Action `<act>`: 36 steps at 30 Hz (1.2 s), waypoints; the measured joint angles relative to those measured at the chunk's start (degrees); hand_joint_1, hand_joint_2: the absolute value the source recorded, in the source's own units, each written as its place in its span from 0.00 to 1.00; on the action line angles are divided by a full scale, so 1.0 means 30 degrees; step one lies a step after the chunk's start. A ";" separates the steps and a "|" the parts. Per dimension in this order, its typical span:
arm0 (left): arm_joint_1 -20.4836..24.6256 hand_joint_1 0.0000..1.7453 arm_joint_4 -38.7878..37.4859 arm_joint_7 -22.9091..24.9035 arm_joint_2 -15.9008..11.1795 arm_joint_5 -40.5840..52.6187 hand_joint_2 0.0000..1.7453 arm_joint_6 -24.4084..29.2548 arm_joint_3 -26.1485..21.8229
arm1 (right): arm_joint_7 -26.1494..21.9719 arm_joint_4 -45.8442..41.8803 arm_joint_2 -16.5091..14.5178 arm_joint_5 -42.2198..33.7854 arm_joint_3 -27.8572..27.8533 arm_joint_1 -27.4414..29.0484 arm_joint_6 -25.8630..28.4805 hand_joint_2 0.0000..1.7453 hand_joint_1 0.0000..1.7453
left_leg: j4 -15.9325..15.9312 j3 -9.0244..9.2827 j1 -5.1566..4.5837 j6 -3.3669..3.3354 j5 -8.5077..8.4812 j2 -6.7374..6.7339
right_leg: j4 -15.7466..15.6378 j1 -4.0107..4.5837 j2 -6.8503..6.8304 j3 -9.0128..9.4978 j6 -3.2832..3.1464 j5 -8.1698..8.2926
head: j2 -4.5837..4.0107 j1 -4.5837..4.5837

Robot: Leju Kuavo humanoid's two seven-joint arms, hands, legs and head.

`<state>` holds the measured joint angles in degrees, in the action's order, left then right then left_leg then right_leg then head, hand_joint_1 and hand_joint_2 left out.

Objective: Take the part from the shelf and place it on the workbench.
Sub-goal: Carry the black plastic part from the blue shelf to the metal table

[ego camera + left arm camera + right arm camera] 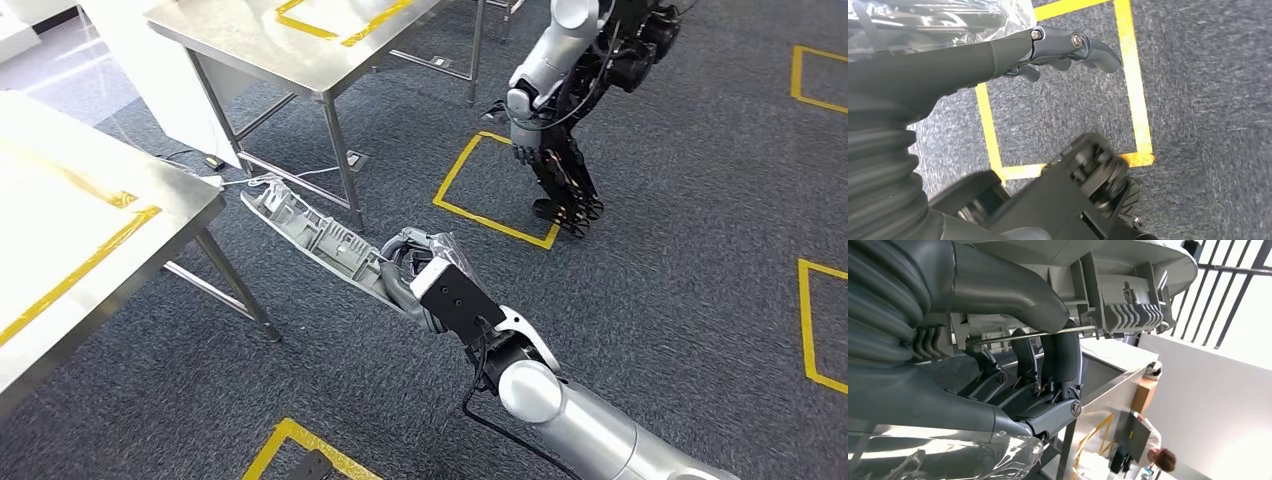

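The right hand (415, 268) grips the long grey part (305, 232), angled toward ten o'clock beside the workbench (150, 195); the left hand (560, 175) hangs loosely spread, holding nothing.

Silver arms, blk cables, dark grey fingers (568, 200).

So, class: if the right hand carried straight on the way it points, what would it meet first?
Probably the workbench edge, and the part would touch it before the right hand does; relative height is hard to judge.
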<state>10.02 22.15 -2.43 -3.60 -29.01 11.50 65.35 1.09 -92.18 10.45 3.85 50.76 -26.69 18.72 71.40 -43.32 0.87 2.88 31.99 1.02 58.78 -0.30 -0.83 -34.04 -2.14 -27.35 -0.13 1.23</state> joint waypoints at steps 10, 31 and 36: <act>-0.0007 0.00 0.0013 -0.0002 -0.0018 -0.0064 1.00 0.0007 0.0000 | 0.0046 -0.0004 -0.0024 0.0000 0.0031 -0.0084 -0.0055 1.00 1.00 | -0.3967 0.1989 -0.0123 -0.0672 -0.1966 -0.0885 | 0.0262 -0.0015 -0.1827 0.0495 0.0875 -0.0756 | 0.0000 -0.0013; -0.0065 0.00 0.0104 -0.0109 -0.0026 -0.0277 1.00 0.0053 0.0000 | -0.0109 0.0060 -0.0067 0.0000 0.0045 -0.0105 0.0005 1.00 1.00 | 0.0408 -0.0180 0.0003 -0.0065 0.0082 0.0064 | -0.0121 -0.0027 0.0159 0.0066 0.0116 0.0109 | 0.0000 0.0011; -0.0077 0.00 0.0106 -0.0109 -0.0031 -0.0266 1.00 0.0016 0.0000 | -0.0417 0.0067 -0.0066 0.0000 0.0029 -0.0138 0.0045 1.00 1.00 | -0.2995 0.1826 0.0252 0.0168 -0.1705 -0.0203 | 0.0149 -0.0129 -0.0228 0.0110 0.0466 -0.0170 | 0.0000 -0.0006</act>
<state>9.79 22.47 -2.75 -3.69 -29.81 11.55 65.35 -0.16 -91.98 10.26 3.85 50.84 -27.10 18.86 62.42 -37.85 1.62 3.39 26.87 0.41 59.22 -0.68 -1.51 -33.71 -0.74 -27.86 -0.13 1.21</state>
